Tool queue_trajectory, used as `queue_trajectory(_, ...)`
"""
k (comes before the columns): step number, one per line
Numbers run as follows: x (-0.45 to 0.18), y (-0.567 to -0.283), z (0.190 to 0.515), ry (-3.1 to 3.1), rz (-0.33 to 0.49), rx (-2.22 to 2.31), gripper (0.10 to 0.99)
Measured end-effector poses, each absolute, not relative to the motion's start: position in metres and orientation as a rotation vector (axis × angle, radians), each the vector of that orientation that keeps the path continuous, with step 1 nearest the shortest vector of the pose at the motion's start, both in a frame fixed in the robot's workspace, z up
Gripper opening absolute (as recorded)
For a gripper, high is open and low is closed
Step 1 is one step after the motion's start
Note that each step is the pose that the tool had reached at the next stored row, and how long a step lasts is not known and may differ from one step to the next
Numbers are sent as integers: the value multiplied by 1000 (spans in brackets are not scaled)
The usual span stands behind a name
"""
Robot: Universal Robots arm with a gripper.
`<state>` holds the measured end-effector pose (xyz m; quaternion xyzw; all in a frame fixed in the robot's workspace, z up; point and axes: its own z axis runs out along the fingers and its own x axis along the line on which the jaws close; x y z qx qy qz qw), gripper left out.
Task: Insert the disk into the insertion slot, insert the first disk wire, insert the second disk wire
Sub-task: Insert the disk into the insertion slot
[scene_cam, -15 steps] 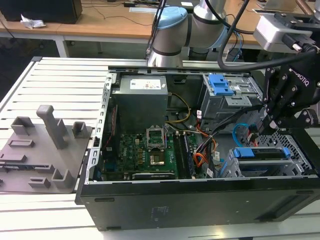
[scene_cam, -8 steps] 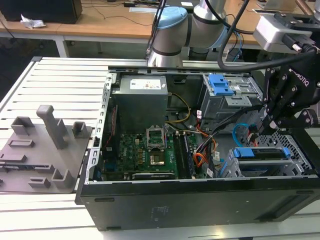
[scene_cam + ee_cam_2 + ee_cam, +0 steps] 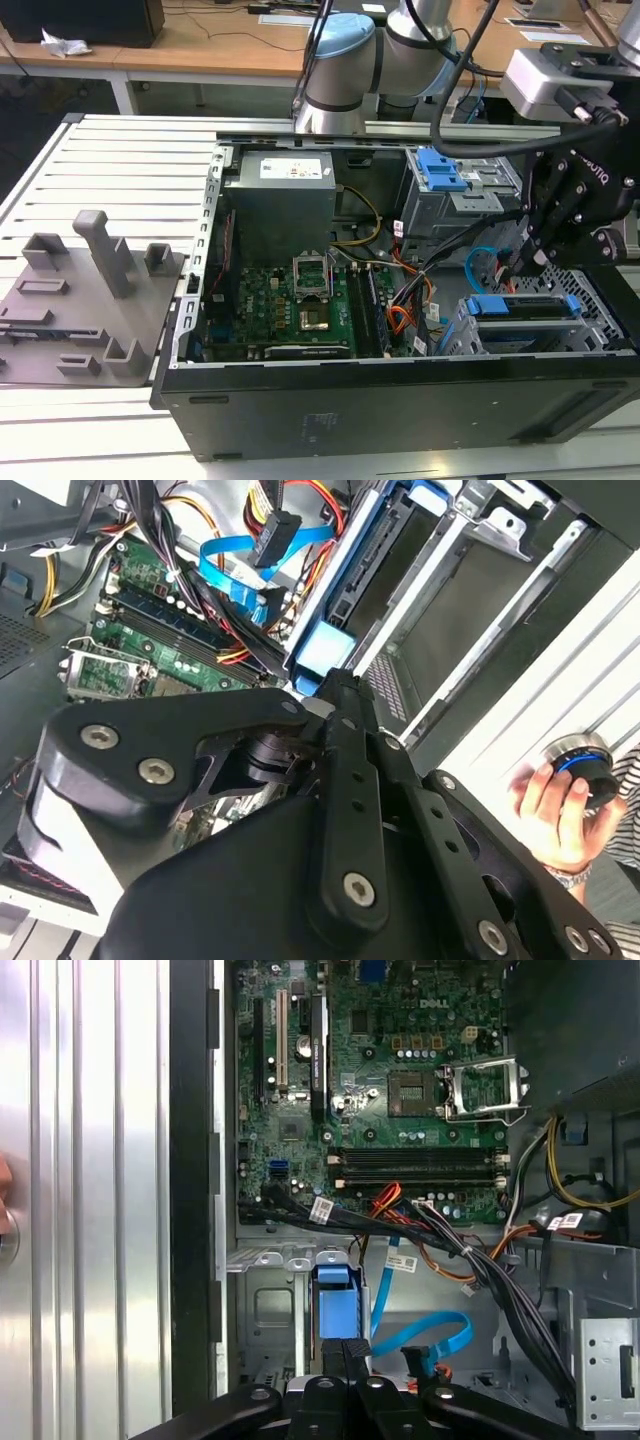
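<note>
Gripper (image 3: 335,685) matt black — disk carrier (image 3: 520,305) glossy blue plastic; table (image 3: 120,160) ribbed bare metal.

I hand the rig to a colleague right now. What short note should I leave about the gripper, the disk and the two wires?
Gripper: shut, its tips at the blue carrier end of the disk.
Disk: in the insertion slot; I cannot tell whether it is fully seated.
Wires: the blue cable lies loose beside the slot and seems unplugged.
Done: disk placed in the slot.
Left: both disk wires, as it seems.
Caution: a person's hand is beside the computer case.
</note>
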<state>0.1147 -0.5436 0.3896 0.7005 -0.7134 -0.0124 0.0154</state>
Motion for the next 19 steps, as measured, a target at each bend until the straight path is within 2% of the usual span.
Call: queue_trajectory(19,121,-544,363,-2220,-39,2180,106)
